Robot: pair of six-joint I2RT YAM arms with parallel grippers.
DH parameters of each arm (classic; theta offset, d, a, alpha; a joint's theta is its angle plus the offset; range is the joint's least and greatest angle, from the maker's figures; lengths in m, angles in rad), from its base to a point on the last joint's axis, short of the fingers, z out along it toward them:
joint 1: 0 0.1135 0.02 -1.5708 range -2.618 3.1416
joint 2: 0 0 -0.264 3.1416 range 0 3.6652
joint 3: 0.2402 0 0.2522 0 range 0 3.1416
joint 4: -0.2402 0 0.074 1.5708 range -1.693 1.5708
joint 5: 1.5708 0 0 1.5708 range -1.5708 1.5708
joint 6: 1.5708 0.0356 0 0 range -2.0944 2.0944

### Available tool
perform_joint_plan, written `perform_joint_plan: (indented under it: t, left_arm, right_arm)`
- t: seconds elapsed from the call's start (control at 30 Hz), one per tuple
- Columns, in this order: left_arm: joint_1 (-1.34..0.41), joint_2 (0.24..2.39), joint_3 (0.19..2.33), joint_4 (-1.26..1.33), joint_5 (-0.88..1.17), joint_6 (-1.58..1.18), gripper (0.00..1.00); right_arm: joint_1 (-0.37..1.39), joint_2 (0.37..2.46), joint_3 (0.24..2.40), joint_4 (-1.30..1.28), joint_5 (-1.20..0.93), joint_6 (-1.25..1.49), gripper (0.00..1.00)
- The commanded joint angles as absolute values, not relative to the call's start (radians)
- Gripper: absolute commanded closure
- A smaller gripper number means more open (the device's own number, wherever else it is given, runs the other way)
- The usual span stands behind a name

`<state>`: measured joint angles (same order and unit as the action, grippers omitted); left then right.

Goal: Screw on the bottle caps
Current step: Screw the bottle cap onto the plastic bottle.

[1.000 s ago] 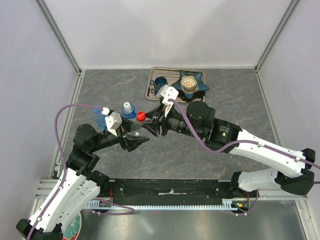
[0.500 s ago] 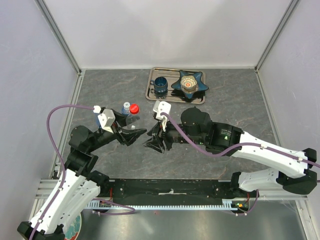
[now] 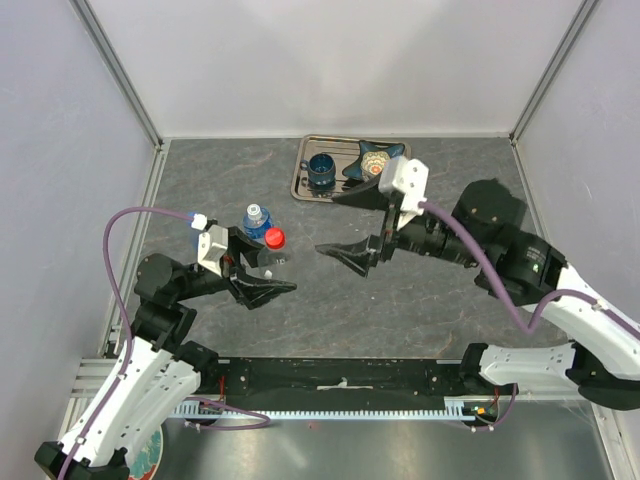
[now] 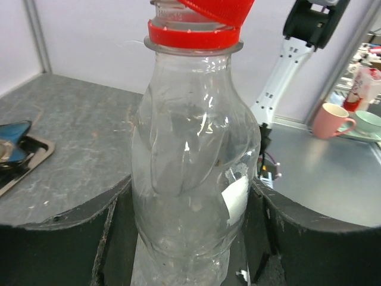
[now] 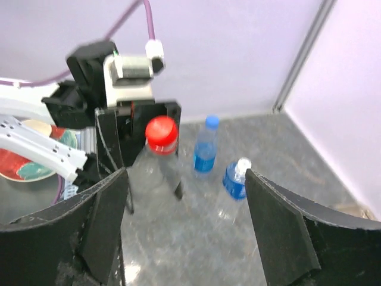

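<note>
Back and upward has gone the right pincer (image 3: 328, 224); half a second ago it was already high over the surface (image 3: 220, 170), almost nose to nose with the left pincer (image 3: 268, 268); now it hangs higher and to the right, apart from everything, its fingers spread wide with nothing between them. The clear bottle (image 3: 266, 256) has shifted a little toward the near edge.

The left pincer is closed on the lower body of the clear bottle; in the left wrist view the bottle stands upright between the two dark fingers, one on each side. The red cap (image 3: 274, 238) is on its neck; seen close, it appears to sit aslant above a red collar ring, though the top of it is cut off by the frame edge, so how far it is seated cannot be told.

Just beyond the held bottle stands a white-capped bottle (image 3: 256, 218) with a blue label; the right wrist view also shows a blue-capped bottle (image 5: 205, 149) upright on the surface, near the other two and touching neither.

At the far side a tray (image 3: 297, 182) holds a dark blue cup (image 3: 321, 171) and a star-shaped dish (image 3: 370, 160); the right wrist hides part of the dish.
</note>
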<state>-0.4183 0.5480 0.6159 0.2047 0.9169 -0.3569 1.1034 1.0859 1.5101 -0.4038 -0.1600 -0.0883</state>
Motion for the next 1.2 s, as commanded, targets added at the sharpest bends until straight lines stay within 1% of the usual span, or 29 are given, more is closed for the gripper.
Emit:
perform_joint_plan:
  t: [0.0,0.13,0.33,0.67,0.93,1.17]
  left_arm:
    - [-0.423,0.552,0.632,0.265,1.025,-0.439,0.98]
    - [-0.423,0.554,0.632,0.265,1.023,-0.44,0.98]
    - [-0.423,0.555,0.63,0.267,1.017,-0.446,0.98]
    - [-0.423,0.554,0.626,0.262,1.015,-0.448,0.98]
    - [-0.423,0.554,0.627,0.264,1.015,-0.448,0.98]
    - [-0.423,0.552,0.627,0.261,1.012,-0.449,0.98]
  right_arm:
    - [1.035,1.16,1.626,-0.383,-0.437,-0.138,0.12]
    - [1.034,1.212,1.661,-0.377,-0.5,-0.163,0.03]
    - [1.034,1.246,1.634,-0.313,-0.577,-0.179,0.02]
    - [1.035,1.273,1.575,-0.161,-0.597,-0.153,0.1]
    - [1.034,1.33,1.575,-0.14,-0.638,-0.149,0.19]
    - [1.034,1.338,1.569,-0.129,-0.64,-0.143,0.26]
